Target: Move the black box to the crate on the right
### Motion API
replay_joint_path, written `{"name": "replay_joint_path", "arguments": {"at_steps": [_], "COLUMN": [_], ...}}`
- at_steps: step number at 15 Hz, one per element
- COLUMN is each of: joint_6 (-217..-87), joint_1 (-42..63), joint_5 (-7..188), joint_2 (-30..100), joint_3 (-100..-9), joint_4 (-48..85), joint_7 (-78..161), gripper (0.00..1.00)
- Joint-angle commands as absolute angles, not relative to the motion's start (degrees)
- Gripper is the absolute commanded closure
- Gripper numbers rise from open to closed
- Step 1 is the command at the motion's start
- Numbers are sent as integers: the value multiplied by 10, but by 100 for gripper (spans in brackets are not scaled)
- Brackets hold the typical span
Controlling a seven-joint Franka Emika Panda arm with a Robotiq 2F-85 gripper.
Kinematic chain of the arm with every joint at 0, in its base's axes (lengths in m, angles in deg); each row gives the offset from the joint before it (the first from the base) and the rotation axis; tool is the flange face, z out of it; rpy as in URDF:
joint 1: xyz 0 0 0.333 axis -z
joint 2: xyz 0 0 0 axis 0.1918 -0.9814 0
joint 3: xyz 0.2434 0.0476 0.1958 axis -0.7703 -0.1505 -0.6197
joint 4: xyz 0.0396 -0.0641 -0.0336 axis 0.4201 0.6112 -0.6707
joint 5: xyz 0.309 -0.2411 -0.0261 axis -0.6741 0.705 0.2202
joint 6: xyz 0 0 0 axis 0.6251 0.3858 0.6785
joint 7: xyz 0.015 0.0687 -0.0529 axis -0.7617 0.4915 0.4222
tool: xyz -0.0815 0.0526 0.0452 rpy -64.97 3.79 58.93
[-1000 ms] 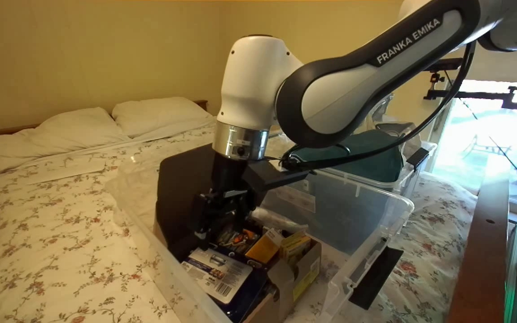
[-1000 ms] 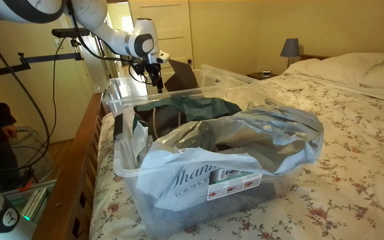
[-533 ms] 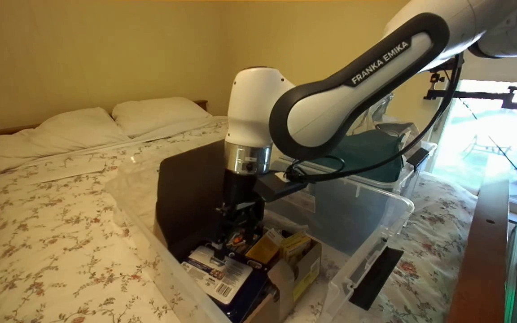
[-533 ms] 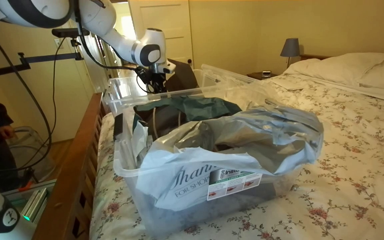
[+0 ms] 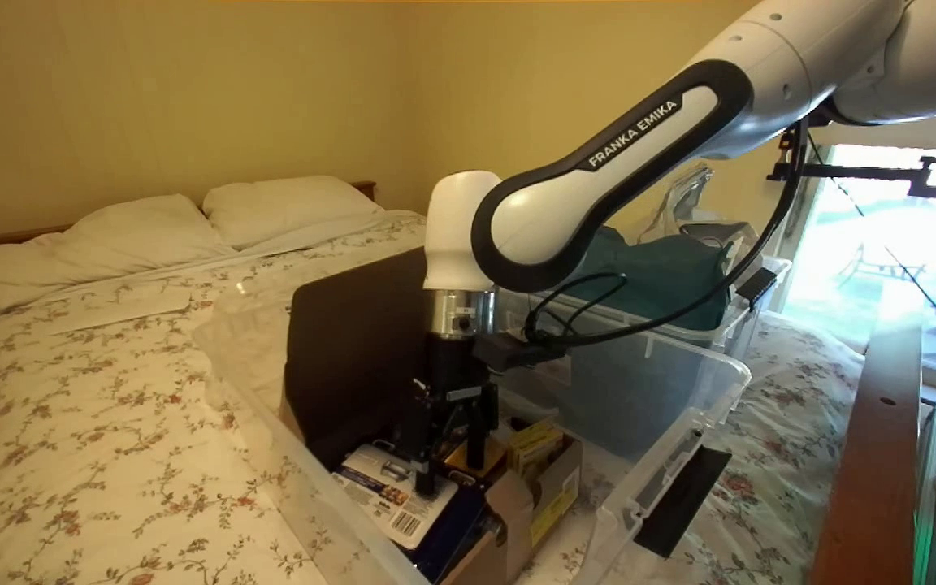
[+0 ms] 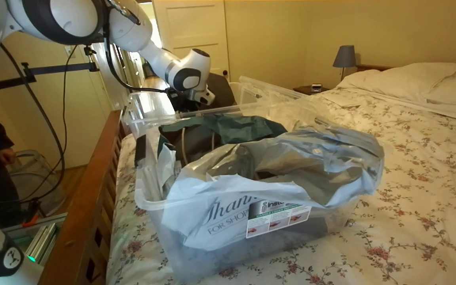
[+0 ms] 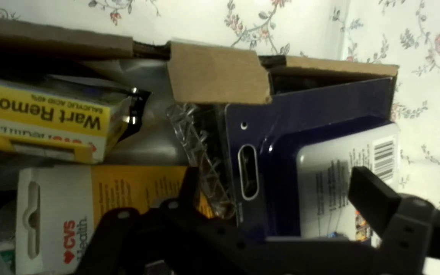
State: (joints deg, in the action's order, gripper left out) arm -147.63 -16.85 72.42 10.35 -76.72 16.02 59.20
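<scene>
Your gripper (image 5: pixel 450 478) has dropped since half a second ago

Its fingers stand apart, nothing visibly held, one over the dark blue pack (image 7: pixel 311 164), probably your black box. It lies label up in the cardboard box (image 7: pixel 220 72), near the yellow carton (image 7: pixel 101 198). Expect it light, stiff and slick: hold the raised body's sides; the flat slotted edge may flex. Beyond stands the bag-filled crate (image 6: pixel 151 204), likely your goal.
</scene>
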Motion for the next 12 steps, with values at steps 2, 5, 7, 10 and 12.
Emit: {"name": "replay_joint_path", "arguments": {"at_steps": [2,5,7,10,12], "joint_6": [-1429,-1409,-1429,-1446,-1459], "joint_1": [-147,-124,-113,-115,-126], "joint_5": [658,584,538,492,481], "joint_2": [85,78,75,70,70], "joint_3": [-792,-824,-841,-847,-840], "joint_4": [149,139,139,135,133], "joint_7": [588,560,540,523,521], "gripper": [0,0,0,0,28]}}
